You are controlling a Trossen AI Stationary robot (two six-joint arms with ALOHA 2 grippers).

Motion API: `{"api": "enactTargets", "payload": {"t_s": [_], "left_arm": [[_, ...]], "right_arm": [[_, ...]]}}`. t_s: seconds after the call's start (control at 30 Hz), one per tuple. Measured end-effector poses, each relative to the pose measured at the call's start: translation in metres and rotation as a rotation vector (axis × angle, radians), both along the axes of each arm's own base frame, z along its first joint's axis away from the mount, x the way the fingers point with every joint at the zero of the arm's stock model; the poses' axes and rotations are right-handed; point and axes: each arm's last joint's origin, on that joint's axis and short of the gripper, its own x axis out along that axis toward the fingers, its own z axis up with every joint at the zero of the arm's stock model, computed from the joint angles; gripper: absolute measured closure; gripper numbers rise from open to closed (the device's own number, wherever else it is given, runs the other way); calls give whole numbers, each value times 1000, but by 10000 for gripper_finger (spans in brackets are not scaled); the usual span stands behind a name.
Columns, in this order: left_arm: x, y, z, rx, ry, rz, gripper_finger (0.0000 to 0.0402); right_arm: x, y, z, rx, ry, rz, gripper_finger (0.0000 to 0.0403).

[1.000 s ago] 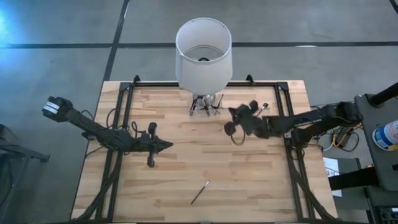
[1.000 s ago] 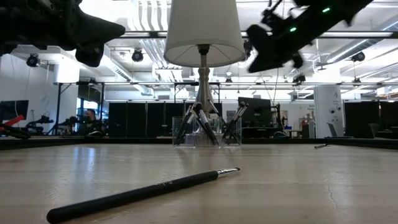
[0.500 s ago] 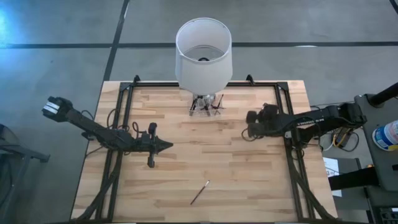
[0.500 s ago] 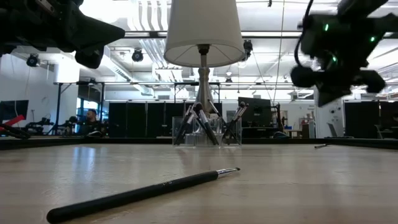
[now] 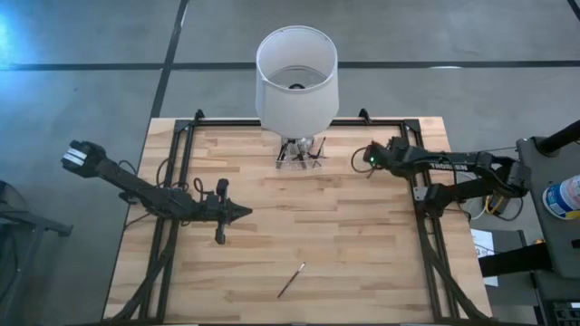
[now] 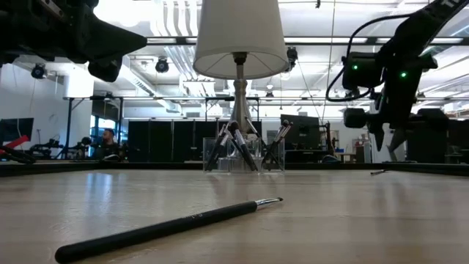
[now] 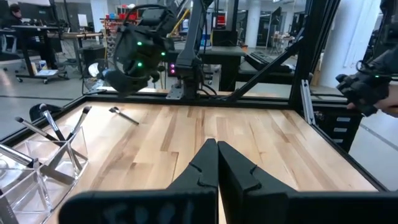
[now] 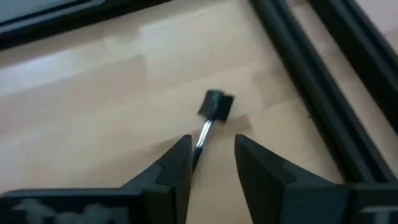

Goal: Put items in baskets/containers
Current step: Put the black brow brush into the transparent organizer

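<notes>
One thin dark brush [image 5: 291, 280] lies flat near the table's near edge, and shows large in the low view [image 6: 168, 227]. A clear container [image 5: 300, 156] with several brushes leaning in it stands at the far middle. Another brush [image 8: 211, 118] lies flat at the far right. My right gripper [image 8: 212, 142] hangs over this brush, open and pointing down, one finger on either side of its stem. In the low view its fingertips [image 6: 389, 149] are above the tabletop. My left gripper [image 5: 246, 212] waits shut, level, above the table's left half.
A white lamp [image 5: 296, 77] stands at the far edge, its shade overhanging the container. A black metal frame [image 5: 421, 181] runs along the table's sides, close to my right gripper. Bare wood lies between the two arms.
My right gripper has swung from the table's middle toward the far right corner and come down. It has rolled and tipped from near level to pointing down over the far-right brush, and its fingers now stand apart. Both loose brushes have kept their places.
</notes>
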Motion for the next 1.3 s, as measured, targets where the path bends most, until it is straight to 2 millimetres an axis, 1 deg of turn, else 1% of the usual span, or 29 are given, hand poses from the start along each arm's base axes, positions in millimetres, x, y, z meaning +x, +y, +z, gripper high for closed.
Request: {"api": "enactTargets", "payload": {"t_s": [0.07, 0.2, 0.4, 0.63, 0.73, 0.87, 0.97, 1.13, 1.3], "left_arm": [[0, 0, 0, 0, 0, 0, 401], [0, 0, 0, 0, 0, 0, 401], [0, 0, 0, 3, -1, 1, 401], [0, 0, 0, 4, -1, 2, 401], [0, 1, 0, 3, -2, 4, 401], [0, 1, 0, 3, -2, 4, 401], [0, 1, 0, 3, -2, 4, 401], [0, 1, 0, 3, -2, 4, 401], [0, 1, 0, 3, -2, 4, 401]], "right_arm": [[-4, -6, 0, 6, -3, -35, 279], [-13, -12, -9, 14, -26, -103, 264], [-14, -19, -23, -79, -147, -102, 264], [-22, -22, -28, -110, -121, -153, 264], [-21, -23, -32, -121, -133, -157, 264], [-17, -26, -43, -124, -137, -154, 268], [-14, -29, -54, -97, -91, -160, 268], [0, -41, -59, -97, -16, -157, 272], [17, -52, -59, -74, 56, -68, 292]]}}
